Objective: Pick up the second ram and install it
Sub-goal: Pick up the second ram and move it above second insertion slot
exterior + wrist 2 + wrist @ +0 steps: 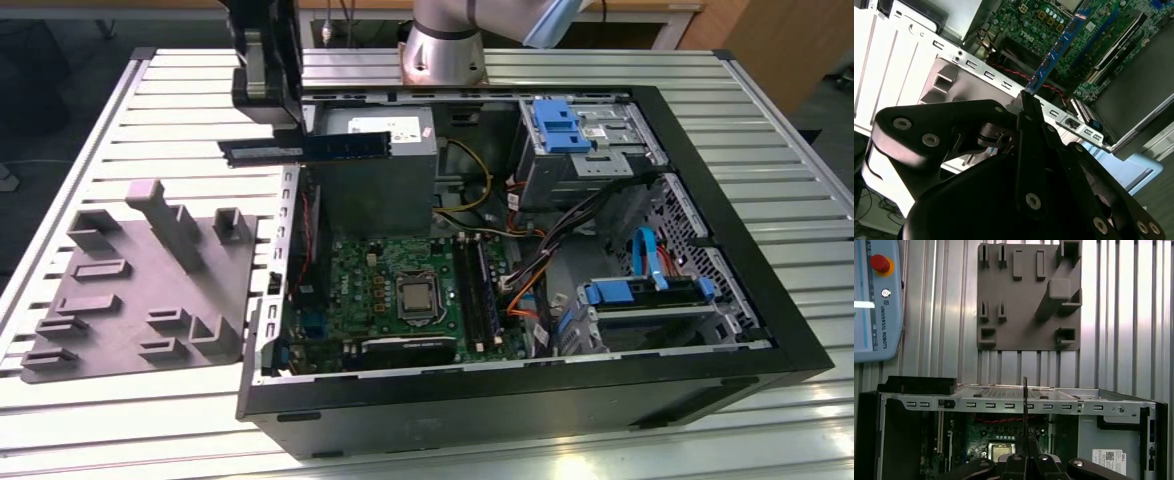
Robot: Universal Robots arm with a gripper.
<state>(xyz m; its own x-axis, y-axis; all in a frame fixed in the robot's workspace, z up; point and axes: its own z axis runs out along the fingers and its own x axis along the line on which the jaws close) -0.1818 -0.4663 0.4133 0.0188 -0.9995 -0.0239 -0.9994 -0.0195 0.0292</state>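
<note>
Dark blue-green and thin, the second ram (340,146) is up off the desk (120,420), pinched between the closed fingers of the claw (284,135). In the exterior view it hangs level. The claw grips it toward one end, so most of its length sticks out on the side nearer the open computer case (747,300). It hovers over the case's rim, close to the grey power supply (367,185).

In the second wrist view the board (1059,45) runs straight out from the claw (1024,102), with the green motherboard (1104,30) beneath it. In the first wrist view it shows edge-on as a thin dark line (1025,405) rising from the claw (1026,457). The long black slots (478,290) sit lower down in the case, well apart from the claw. A grey holder (134,290) lies on the desk, below the claw on the side away from the case.

I judge the board to be very light and stiff, but brittle. Its small chips and its gold contact edge would not tolerate scraping or bending. The flat faces give the fingers good purchase, and a hold away from the gold edge keeps that edge free. With the grip off-centre, the long free end could pivot or twist in the fingers if it meets any resistance. I cannot tell which way the gold edge faces.
</note>
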